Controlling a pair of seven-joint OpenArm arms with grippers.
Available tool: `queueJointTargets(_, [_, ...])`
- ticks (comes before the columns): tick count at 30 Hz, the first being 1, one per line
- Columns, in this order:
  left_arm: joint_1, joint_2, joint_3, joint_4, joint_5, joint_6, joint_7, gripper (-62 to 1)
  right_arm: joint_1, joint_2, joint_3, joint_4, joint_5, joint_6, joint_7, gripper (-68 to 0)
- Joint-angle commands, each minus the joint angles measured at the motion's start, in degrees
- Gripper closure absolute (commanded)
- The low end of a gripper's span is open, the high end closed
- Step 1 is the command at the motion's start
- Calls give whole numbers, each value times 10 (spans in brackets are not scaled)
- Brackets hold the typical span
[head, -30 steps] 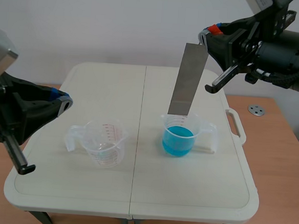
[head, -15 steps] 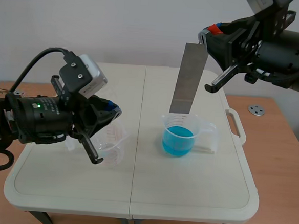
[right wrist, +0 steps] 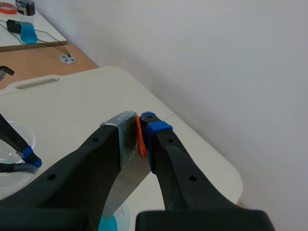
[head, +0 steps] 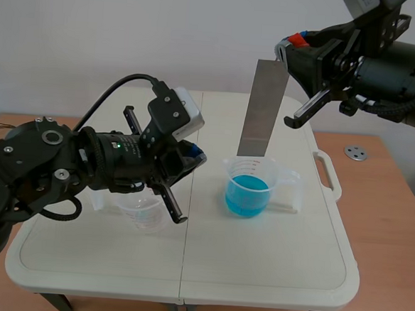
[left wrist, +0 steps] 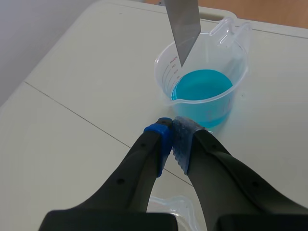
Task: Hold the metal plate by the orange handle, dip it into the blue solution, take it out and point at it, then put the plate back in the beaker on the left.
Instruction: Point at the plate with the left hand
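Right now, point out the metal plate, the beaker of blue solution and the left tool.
metal plate (head: pixel 260 109), scene view, middle of its bare face.
beaker of blue solution (head: pixel 247 192), scene view, its front wall.
left tool (left wrist: pixel 172 129), left wrist view, between its shut fingertips.

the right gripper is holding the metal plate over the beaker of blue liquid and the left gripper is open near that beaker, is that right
Not quite. The left gripper is shut, not open: the left wrist view shows its two pads meeting. The rest stands: the right gripper holds the metal plate over the beaker of blue liquid, and the left gripper is near that beaker.
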State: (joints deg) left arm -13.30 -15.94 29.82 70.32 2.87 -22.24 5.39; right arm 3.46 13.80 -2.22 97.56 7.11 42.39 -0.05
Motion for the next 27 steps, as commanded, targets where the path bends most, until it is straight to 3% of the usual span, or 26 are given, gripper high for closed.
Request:
queueJointTargets(1, [-14, 10, 2, 0, 2, 8, -6, -15, 10, 1, 3, 11, 11, 3, 10, -13])
queueJointTargets(11, [-47, 37, 29, -40, 15, 28, -8, -14, 10, 1, 3, 11, 11, 3, 10, -13])
queueJointTargets(15, [-48, 37, 37, -40, 17, 50, -8, -14, 10, 1, 3, 11, 11, 3, 10, -13])
queueJointTargets(27, [-48, 37, 37, -40, 30, 52, -13, -14, 10, 1, 3, 11, 13, 3, 10, -13])
